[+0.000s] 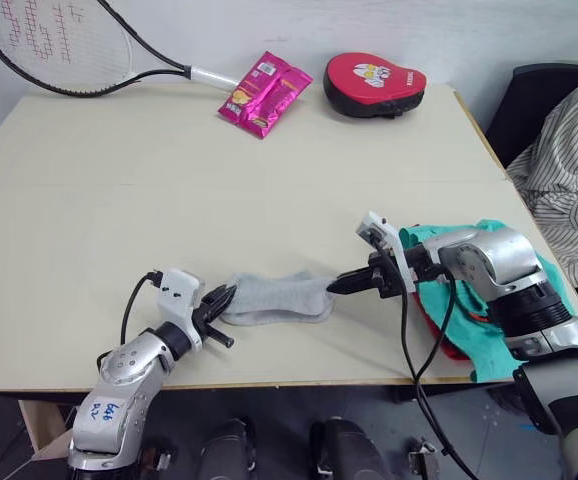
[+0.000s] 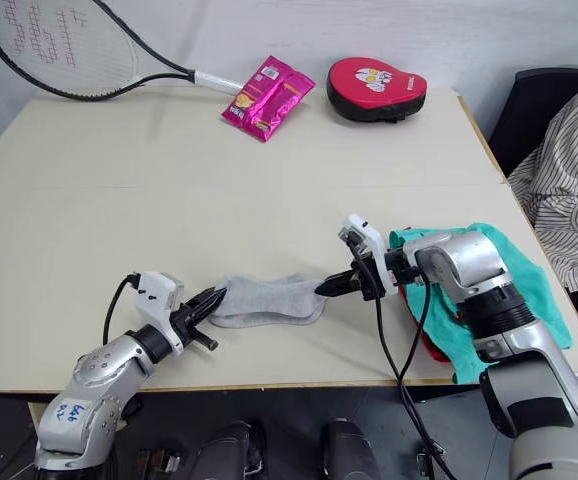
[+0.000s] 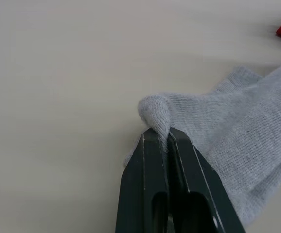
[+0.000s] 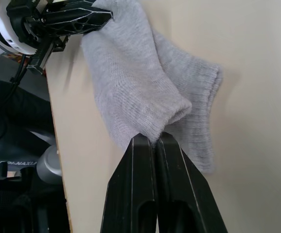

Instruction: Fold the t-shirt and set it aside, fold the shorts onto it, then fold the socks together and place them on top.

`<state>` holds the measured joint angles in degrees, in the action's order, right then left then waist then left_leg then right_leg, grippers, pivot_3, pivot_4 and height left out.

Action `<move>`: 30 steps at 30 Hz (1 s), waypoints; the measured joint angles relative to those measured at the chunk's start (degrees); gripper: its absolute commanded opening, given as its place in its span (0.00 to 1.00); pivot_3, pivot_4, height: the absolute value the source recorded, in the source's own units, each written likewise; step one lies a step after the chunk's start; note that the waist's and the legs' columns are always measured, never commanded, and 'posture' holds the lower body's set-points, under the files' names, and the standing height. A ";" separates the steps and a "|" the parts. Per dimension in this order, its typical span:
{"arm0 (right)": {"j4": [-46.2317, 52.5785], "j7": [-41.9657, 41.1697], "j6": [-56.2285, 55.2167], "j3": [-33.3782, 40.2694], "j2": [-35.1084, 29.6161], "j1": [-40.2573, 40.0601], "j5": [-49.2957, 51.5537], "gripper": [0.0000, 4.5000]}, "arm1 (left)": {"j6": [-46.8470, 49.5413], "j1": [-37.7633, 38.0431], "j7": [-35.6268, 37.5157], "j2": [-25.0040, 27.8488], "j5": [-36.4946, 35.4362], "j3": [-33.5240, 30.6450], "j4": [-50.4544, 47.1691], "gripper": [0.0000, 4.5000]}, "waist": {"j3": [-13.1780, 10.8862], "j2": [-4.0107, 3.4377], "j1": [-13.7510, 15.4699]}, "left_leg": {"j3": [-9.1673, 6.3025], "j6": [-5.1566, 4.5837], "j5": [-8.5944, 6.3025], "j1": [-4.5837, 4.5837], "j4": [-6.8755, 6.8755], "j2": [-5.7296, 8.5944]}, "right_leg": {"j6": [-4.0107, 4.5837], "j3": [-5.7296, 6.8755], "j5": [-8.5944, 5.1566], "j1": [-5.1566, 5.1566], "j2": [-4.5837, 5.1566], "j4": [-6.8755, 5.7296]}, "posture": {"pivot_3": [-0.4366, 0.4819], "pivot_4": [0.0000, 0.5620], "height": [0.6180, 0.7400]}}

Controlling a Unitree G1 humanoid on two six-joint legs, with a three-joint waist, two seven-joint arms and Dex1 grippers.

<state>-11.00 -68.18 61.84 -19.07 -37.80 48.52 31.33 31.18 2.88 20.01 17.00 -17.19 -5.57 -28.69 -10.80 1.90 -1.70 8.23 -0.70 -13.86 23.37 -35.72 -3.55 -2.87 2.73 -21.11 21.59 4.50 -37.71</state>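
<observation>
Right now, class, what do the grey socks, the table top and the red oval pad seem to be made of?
The small light grey socks: soft knit, probably cotton blend; fine ribbed loops show. The pale beige table top: smooth matt board, perhaps laminate; even and grainless. The red padded oval pad: glossy, likely vinyl over foam; it shines.

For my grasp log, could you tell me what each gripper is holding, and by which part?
Both hold the grey socks: the left gripper pinches one end, the right gripper the opposite end.
</observation>
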 measured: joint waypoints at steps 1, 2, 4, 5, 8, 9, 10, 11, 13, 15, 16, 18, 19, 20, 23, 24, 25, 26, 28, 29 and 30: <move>0.00 -0.07 0.15 -0.01 0.00 0.00 -0.01 0.00 | -0.47 0.07 -0.34 -0.18 0.05 -0.02 -0.21 0.00 | 0.00 0.00 0.02 | 0.00 0.00 0.00 0.00 0.00 0.00 | 0.00 0.00 0.00 0.00 0.00 0.00 | 0.48 0.27 1.00; -0.01 -0.01 0.16 -0.02 0.07 0.00 -0.21 0.00 | -0.75 0.28 -0.48 -0.13 0.17 -0.02 -0.23 0.00 | 0.00 0.00 0.03 | 0.00 0.00 0.00 0.00 0.01 0.00 | 0.00 0.00 0.00 0.00 0.00 0.00 | 0.48 0.27 1.00; -0.43 0.48 -0.43 -0.02 0.54 -0.04 -1.23 0.00 | -1.15 1.38 -0.43 0.25 0.71 0.36 -0.23 0.00 | 0.00 -0.01 -0.12 | 0.01 0.01 -0.02 0.00 0.01 0.00 | 0.00 -0.01 0.00 0.01 0.00 0.03 | 0.48 0.27 1.00; -0.69 0.70 -0.69 -0.02 0.87 -0.04 -1.69 0.00 | -1.25 2.01 -0.42 0.42 0.85 0.66 -0.23 0.00 | 0.00 -0.01 -0.13 | 0.01 0.01 -0.02 0.00 0.01 0.00 | 0.00 0.00 0.00 0.01 0.00 0.04 | 0.48 0.27 1.00; -0.78 0.96 -0.99 -0.02 2.11 -0.03 -2.46 0.00 | -1.32 2.99 -0.54 0.46 1.17 1.12 -0.45 0.00 | -0.01 -0.01 -0.07 | 0.01 0.01 -0.02 0.00 0.02 0.00 | 0.00 0.00 0.00 0.01 0.00 0.04 | 0.48 0.27 1.00; -0.77 0.94 -1.33 -0.02 2.40 -0.03 -2.54 0.00 | -1.37 3.41 -0.61 0.45 1.18 1.12 -0.94 0.00 | -0.01 -0.01 -0.08 | 0.01 0.01 -0.03 0.00 0.02 0.00 | 0.00 0.00 0.00 0.01 0.00 0.04 | 0.48 0.27 1.00; -0.75 0.92 -1.68 -0.01 2.44 -0.01 -2.86 0.00 | -1.42 4.03 -0.65 0.45 1.17 1.11 -1.86 0.00 | -0.01 -0.01 -0.06 | 0.01 0.01 -0.03 0.01 0.02 0.00 | 0.00 0.00 0.00 0.01 0.01 0.04 | 0.48 0.27 1.00; -0.75 0.92 -1.75 0.01 2.43 0.04 -3.05 0.00 | -1.58 4.41 -0.65 0.45 1.15 1.10 -2.36 0.00 | -0.01 -0.01 -0.06 | 0.01 0.00 -0.03 0.01 0.02 0.00 | 0.00 0.00 0.00 0.00 0.01 0.06 | 0.48 0.27 1.00; -0.50 0.49 -1.80 0.01 2.41 0.35 -3.22 0.00 | -1.82 5.35 -0.69 0.41 0.89 0.89 -3.37 0.00 | -0.01 -0.02 -0.07 | 0.01 0.00 -0.04 0.01 0.03 0.00 | 0.00 0.00 0.00 0.01 0.02 0.08 | 0.48 0.27 1.00; 0.01 -0.07 -2.01 0.01 2.26 0.55 -3.30 0.00 | -1.88 6.25 -0.84 0.32 0.60 0.65 -4.47 0.00 | -0.01 -0.02 -0.09 | 0.01 0.00 -0.04 0.00 0.06 0.00 | 0.00 0.00 0.00 0.01 0.02 0.09 | 0.48 0.27 1.00; 0.28 -0.25 -2.44 0.01 2.26 0.58 -3.57 0.00 | -1.92 6.51 -0.99 0.28 0.56 0.50 -4.60 0.00 | -0.01 -0.02 -0.07 | 0.01 0.00 -0.04 0.00 0.07 0.00 | 0.00 0.00 0.00 0.01 0.01 0.09 | 0.48 0.27 1.00; 0.71 -0.28 -3.30 0.01 2.26 0.59 -3.99 0.00 | -1.95 6.85 -1.14 0.27 0.63 0.47 -4.60 0.00 | -0.01 -0.02 -0.07 | 0.01 0.00 -0.04 0.00 0.08 0.00 | 0.00 0.00 0.00 0.01 0.01 0.09 | 0.48 0.27 1.00; 0.78 -0.27 -3.42 0.01 2.26 0.59 -4.33 0.00 | -2.06 6.89 -1.21 0.22 0.73 0.60 -4.60 0.00 | -0.01 -0.02 -0.07 | 0.01 0.00 -0.04 0.01 0.07 0.00 | 0.00 0.00 0.00 0.01 0.02 0.11 | 0.48 0.27 1.00; 0.79 -0.28 -3.54 0.01 2.26 0.59 -4.50 0.00 | -2.31 6.91 -1.55 -0.07 0.95 0.92 -4.60 0.00 | -0.01 -0.02 -0.06 | 0.01 0.00 -0.04 0.01 0.07 0.00 | 0.00 0.00 0.00 0.00 0.02 0.12 | 0.48 0.27 1.00; 0.81 -0.38 -4.38 -0.06 2.26 0.58 -5.59 0.00 | -2.52 7.18 -2.44 -0.88 1.80 2.72 -4.59 0.00 | -0.01 -0.02 -0.06 | 0.01 -0.02 -0.05 0.01 0.07 0.00 | 0.01 0.00 0.00 0.00 0.02 0.15 | 0.48 0.27 1.00; 0.80 -0.39 -4.54 -0.29 2.26 0.57 -5.93 0.00 | -2.52 7.47 -2.67 -0.98 1.85 3.04 -4.58 0.00 | -0.01 -0.02 -0.09 | 0.01 -0.02 -0.06 0.01 0.09 0.00 | 0.01 0.00 0.00 0.00 0.02 0.15 | 0.48 0.27 1.00; 0.71 -0.33 -4.87 -0.63 2.26 0.48 -6.55 0.00 | -2.52 7.68 -3.15 -1.45 1.85 3.10 -4.56 0.00 | -0.01 -0.02 -0.10 | 0.01 -0.01 -0.06 0.00 0.11 0.00 | 0.01 0.00 0.00 0.00 0.02 0.16 | 0.48 0.27 1.00; 0.45 -0.25 -5.35 -0.74 2.27 0.30 -7.01 0.05 | -2.51 7.81 -3.55 -1.91 1.85 3.12 -4.54 0.05 | -0.01 -0.02 -0.06 | 0.01 -0.01 -0.06 0.01 0.11 0.00 | 0.01 0.01 0.00 0.00 0.02 0.16 | 0.48 0.27 1.00; -0.13 -0.34 -6.10 -0.83 2.24 -0.01 -7.91 0.14 | -2.51 7.96 -3.85 -2.29 1.83 3.12 -4.46 0.15 | -0.01 -0.02 -0.04 | 0.01 -0.01 -0.06 0.01 0.10 0.00 | 0.01 0.01 0.00 0.00 0.02 0.17 | 0.48 0.27 1.00; -0.28 -0.39 -6.51 -0.82 2.01 -0.36 -8.23 0.20 | -2.52 7.97 -3.86 -2.25 1.84 3.03 -4.43 0.22 | -0.01 -0.02 -0.04 | 0.01 -0.01 -0.06 0.01 0.10 0.00 | 0.01 0.01 0.00 0.00 0.02 0.18 | 0.48 0.27 1.00; -0.34 -0.60 -6.64 -0.82 1.66 -0.81 -8.40 0.28 | -2.56 8.09 -3.86 -2.14 1.84 2.59 -4.43 0.29 | -0.01 -0.02 -0.04 | 0.01 -0.01 -0.06 0.01 0.10 0.00 | 0.01 0.01 0.00 0.00 0.02 0.18 | 0.48 0.27 1.00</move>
<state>-11.34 -68.79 55.20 -19.90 -36.13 47.71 22.93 28.62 10.97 16.15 14.86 -15.35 -2.98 -33.12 -10.82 1.88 -1.74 8.24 -0.72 -13.92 23.38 -35.62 -3.55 -2.86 2.74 -21.11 21.58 4.52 -37.53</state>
